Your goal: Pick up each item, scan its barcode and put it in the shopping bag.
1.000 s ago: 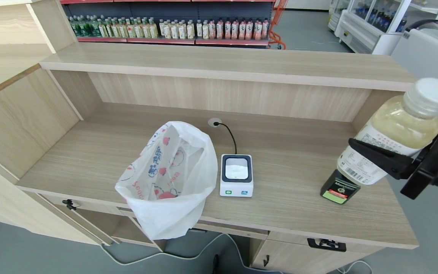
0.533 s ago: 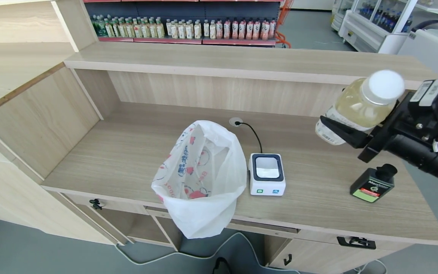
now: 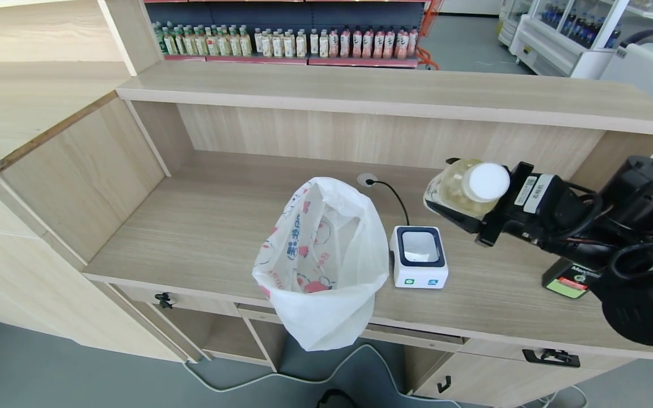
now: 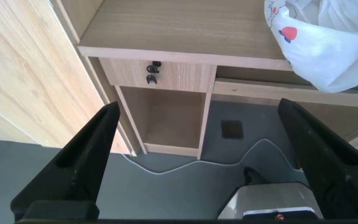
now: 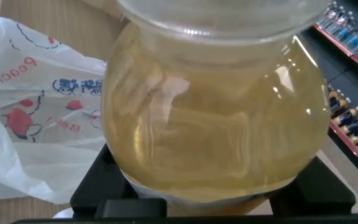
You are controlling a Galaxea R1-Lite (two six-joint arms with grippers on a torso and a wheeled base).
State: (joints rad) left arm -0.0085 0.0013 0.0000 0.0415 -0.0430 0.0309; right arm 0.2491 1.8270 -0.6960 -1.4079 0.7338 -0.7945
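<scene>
My right gripper is shut on a clear bottle of pale yellow drink with a white cap. The bottle hangs above the counter, just right of and behind the white barcode scanner. The white shopping bag with red and blue print stands open at the counter's front edge, left of the scanner; the right wrist view has the bag behind the bottle. My left gripper hangs open below the counter's front, near a drawer lock.
A small dark bottle with a green and red label lies on the counter at the right, partly behind my right arm. A black cable runs from the scanner to a hole in the counter. A raised ledge walls the back.
My right arm has carried the bottle left and down, from the counter's right end to just beside the scanner, tipping its cap toward the camera. The head camera has turned left.
</scene>
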